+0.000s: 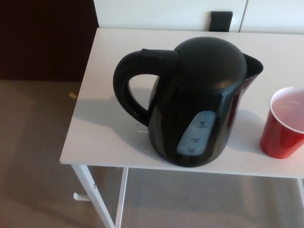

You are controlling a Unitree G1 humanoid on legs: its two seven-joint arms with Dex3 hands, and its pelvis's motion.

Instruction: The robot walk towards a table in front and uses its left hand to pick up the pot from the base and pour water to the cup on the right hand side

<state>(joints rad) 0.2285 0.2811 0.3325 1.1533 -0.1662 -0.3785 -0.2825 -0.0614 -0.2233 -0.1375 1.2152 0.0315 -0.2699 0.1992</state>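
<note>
Neither of my hands shows, so I cannot tell how their fingers stand. One black pot (194, 104) sits upright mid-table (102, 128), handle toward 9 o'clock, its base hidden beneath it. One red cup (284, 124) stands at 3 o'clock, apart from it, cut off by the edge.

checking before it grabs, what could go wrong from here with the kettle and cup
The kettle stands near the table's front edge, so a clumsy grab at its handle might push it off. The cup sits close to that edge too and looks light, so a knock from the spout could tip it.
</note>
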